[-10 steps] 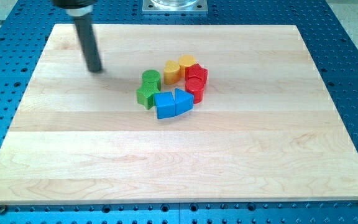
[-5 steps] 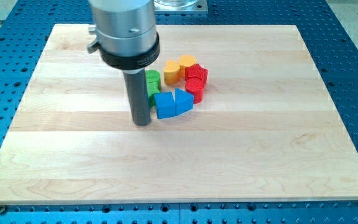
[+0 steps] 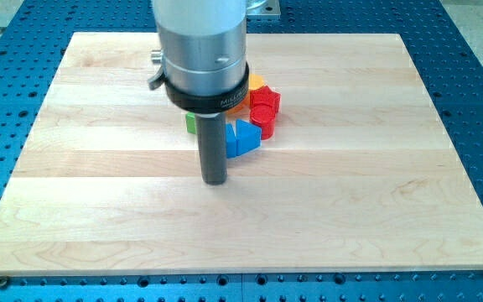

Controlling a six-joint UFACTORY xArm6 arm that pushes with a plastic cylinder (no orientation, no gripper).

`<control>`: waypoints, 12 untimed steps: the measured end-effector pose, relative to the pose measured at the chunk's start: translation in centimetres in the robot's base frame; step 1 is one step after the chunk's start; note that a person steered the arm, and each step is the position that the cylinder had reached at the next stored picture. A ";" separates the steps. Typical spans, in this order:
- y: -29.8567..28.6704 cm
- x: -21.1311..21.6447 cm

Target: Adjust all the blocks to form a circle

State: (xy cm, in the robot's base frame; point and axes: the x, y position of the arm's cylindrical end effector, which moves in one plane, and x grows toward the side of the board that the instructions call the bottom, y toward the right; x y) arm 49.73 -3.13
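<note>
My tip (image 3: 215, 179) rests on the board just below the cluster of blocks, toward the view's bottom. The rod and its grey housing hide much of the cluster. A blue wedge block (image 3: 246, 135) shows to the right of the rod. A red block (image 3: 266, 100) and a red cylinder (image 3: 264, 120) sit at the cluster's right. A sliver of an orange-yellow block (image 3: 257, 81) shows above them. A sliver of a green block (image 3: 189, 123) shows left of the rod. A blue cube and an orange block also show in part. The green cylinder is hidden.
The wooden board (image 3: 376, 184) lies on a blue perforated table (image 3: 476, 101). A metal mount (image 3: 262, 7) sits at the view's top centre.
My tip has moved from the board's upper left down and to the right, past the cluster's left side, to just below it. The visible blocks have not shifted.
</note>
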 end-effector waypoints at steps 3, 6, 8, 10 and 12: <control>0.0 -1.5; 3.0 0.5; 15.0 -0.6; 24.3 -3.6; 24.3 -7.9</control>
State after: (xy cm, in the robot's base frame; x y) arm 41.81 21.18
